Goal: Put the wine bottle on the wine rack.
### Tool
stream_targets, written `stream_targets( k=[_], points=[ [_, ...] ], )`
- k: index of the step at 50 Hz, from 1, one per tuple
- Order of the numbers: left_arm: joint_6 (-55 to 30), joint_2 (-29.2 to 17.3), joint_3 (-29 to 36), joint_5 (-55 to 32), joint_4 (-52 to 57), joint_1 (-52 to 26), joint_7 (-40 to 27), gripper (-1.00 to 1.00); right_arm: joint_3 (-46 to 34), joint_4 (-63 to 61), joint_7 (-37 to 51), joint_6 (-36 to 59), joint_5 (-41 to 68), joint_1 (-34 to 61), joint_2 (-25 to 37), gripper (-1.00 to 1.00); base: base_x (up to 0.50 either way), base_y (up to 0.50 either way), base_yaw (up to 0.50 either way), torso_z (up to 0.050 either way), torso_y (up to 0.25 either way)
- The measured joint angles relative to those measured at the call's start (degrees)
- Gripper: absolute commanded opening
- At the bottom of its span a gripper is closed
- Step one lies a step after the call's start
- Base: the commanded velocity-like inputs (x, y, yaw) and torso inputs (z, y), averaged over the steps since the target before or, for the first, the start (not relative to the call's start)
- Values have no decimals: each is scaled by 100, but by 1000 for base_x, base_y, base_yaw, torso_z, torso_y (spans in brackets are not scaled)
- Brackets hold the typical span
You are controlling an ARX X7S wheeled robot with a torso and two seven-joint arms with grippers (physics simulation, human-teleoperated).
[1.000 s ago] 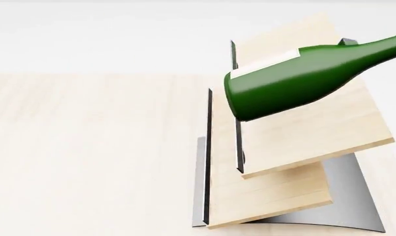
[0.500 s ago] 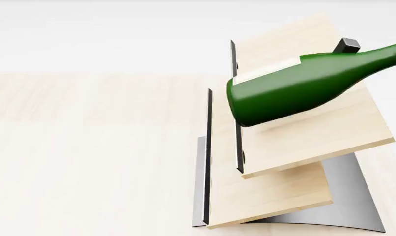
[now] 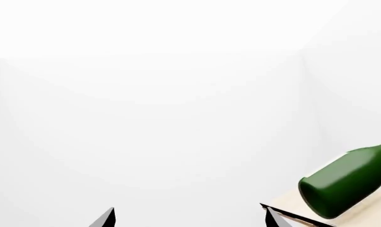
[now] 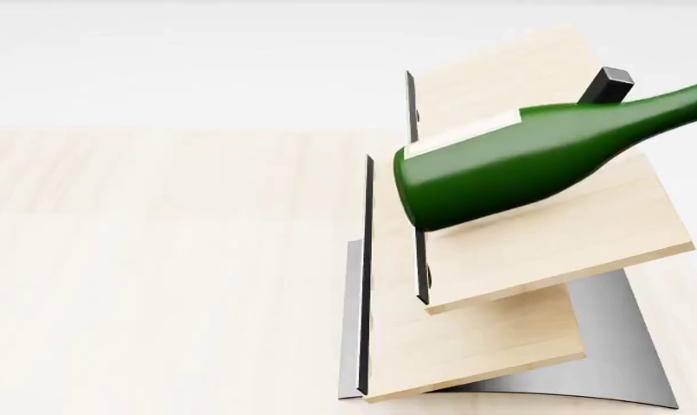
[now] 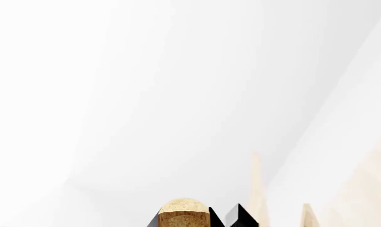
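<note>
Two slanted boards make up the rack (image 4: 521, 259), which stands on a pale wood table (image 4: 152, 277) in the head view; its curved grey base (image 4: 614, 354) shows under the lower board, and thin black rails run along the boards' left edges. A small black block (image 4: 610, 85) sits near the far end of the upper board.

Over that upper board lies the bottle (image 4: 521, 160), tilted, its round bottom near the left rail and its neck rising toward the right edge of the head view. Whether the glass touches the board I cannot tell (a shadow falls close under it). Its white label (image 4: 464, 134) faces up and away.

In the left wrist view the left gripper (image 3: 189, 218) shows two dark fingertips set apart, with nothing between them, and the bottle's bottom (image 3: 342, 187) beside it.

The right gripper (image 5: 197, 220) shows only dark tips against the cork (image 5: 184, 213); its grip cannot be judged.
</note>
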Motion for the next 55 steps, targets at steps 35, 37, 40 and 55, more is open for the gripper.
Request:
stream_targets(
  k=[35, 37, 40, 55],
  points=[
    [17, -24, 61, 14, -38, -24, -36, 100, -101, 423, -220, 45, -143, 135, -126, -100, 0, 0, 0, 0, 1],
    [18, -25, 65, 14, -39, -25, -37, 100, -104, 437, -228, 48, -150, 144, -131, -100, 0, 0, 0, 0, 0],
    [18, -28, 71, 15, -38, -26, -40, 100, -107, 451, -234, 52, -159, 154, -137, -100, 0, 0, 0, 0, 0],
    [22, -35, 104, 26, -47, -34, -52, 100, -106, 496, -233, 77, -172, 186, -154, -100, 0, 0, 0, 0, 0]
  ],
)
